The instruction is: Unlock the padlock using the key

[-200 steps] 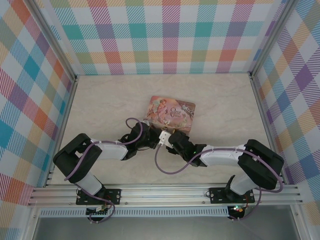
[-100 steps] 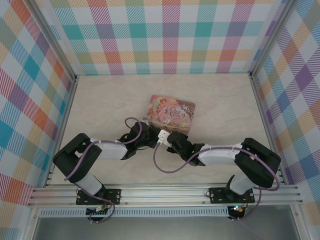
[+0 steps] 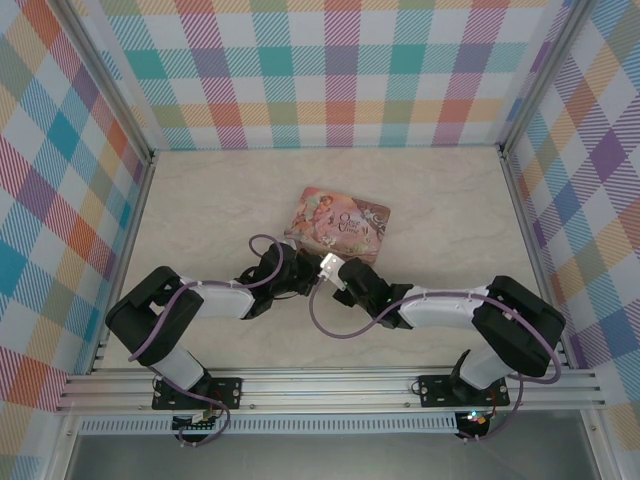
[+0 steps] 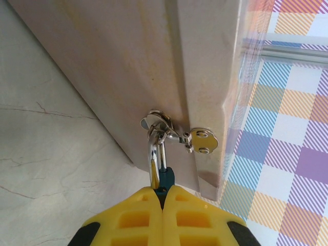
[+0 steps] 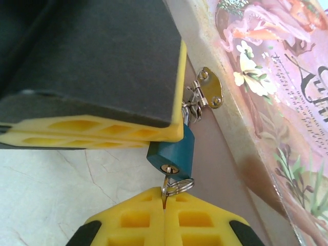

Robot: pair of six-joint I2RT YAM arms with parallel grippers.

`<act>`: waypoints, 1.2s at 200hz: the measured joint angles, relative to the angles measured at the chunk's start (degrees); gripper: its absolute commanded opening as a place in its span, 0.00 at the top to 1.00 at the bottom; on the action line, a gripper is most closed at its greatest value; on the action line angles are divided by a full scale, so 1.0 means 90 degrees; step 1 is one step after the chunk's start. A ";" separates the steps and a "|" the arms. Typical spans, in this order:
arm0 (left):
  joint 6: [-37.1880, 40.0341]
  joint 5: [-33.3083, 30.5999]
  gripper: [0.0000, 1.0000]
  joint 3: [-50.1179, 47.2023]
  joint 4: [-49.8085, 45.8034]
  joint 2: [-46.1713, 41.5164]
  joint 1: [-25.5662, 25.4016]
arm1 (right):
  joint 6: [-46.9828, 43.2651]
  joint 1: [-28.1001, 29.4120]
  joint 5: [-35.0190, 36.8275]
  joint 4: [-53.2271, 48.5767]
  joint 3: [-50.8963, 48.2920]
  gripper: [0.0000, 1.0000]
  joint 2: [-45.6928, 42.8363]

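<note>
Padlock point(image 5: 171, 149): teal body hanging by its shackle point(image 4: 155, 154) from the hasp point(image 5: 209, 95) on the side wall of the pink picture box point(image 5: 266, 77), just above the surface point(image 5: 61, 179). The keyhole point(image 5: 169, 168) is on the end face turned away from the hasp, straight toward your right hand point(image 5: 164, 218).

Key point(image 5: 165, 187): looks seated in that keyhole. It's a thin sliver running out of the lock face and into the seam of the right fingers, with the key ring point(image 5: 179, 184) dangling beside it. The right hand is closed on the key's outer end.

Your left hand point(image 4: 164, 205) is closed too, pinching the padlock body at its fingertips, with the shackle pointing away from it toward the hasp. In the right wrist view its finger lies across the upper side of the lock.

What matters:
- The key's long axis lines up with the padlock body and runs on into the right hand.
- My read is the next move is a pure wrist roll about that line, with no pulling or sideways push.
- The left hand has to hold the body from spinning along.
- The grip on the key is shallow, so it could slip.
</note>
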 measured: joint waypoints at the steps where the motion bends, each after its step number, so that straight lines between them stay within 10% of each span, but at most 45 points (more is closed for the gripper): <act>1: 0.0000 0.0000 1.00 0.0000 0.0000 0.0000 0.0000 | 0.0015 -0.0005 -0.0015 0.0000 0.0000 0.94 0.0000; 54: 0.0012 -0.0007 1.00 0.0000 -0.0002 0.0061 0.0000 | 0.0750 -0.0279 -0.0806 -0.0092 0.0002 0.89 -0.0027; 139: 0.0704 -0.0185 1.00 0.0012 -0.0398 -0.0027 -0.0019 | 0.1438 -0.0588 -0.1955 -0.0937 -0.0019 0.47 -0.1360; 240: 0.1783 -0.0690 1.00 0.0260 -0.1100 -0.0041 -0.0282 | 0.4544 -0.3245 -0.3653 -0.2021 0.0102 0.17 -0.1634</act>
